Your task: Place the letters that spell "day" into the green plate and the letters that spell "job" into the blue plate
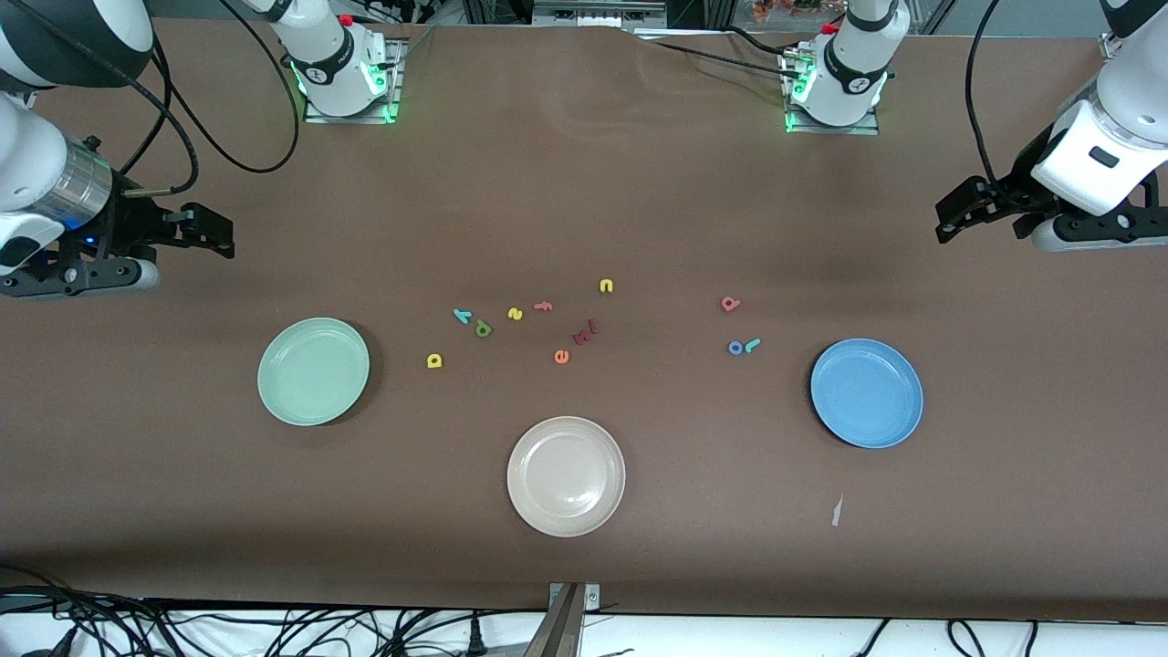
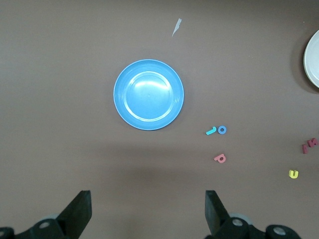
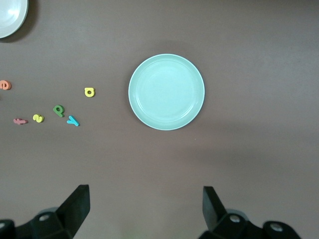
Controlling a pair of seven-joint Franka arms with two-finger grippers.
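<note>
Foam letters [image 1: 483, 328] lie mid-table, light, soft and tiny, best pinched across their edges; left gripper [image 2: 147, 214] and right gripper [image 3: 144, 211] wait at the table's ends, fingers apart.

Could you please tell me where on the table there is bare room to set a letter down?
Bare cloth lies between the green plate and the beige plate, and between the beige plate and the blue plate. The wide strip between the robot bases and the letters is also free. It is crowded around the orange e and blue o.
</note>
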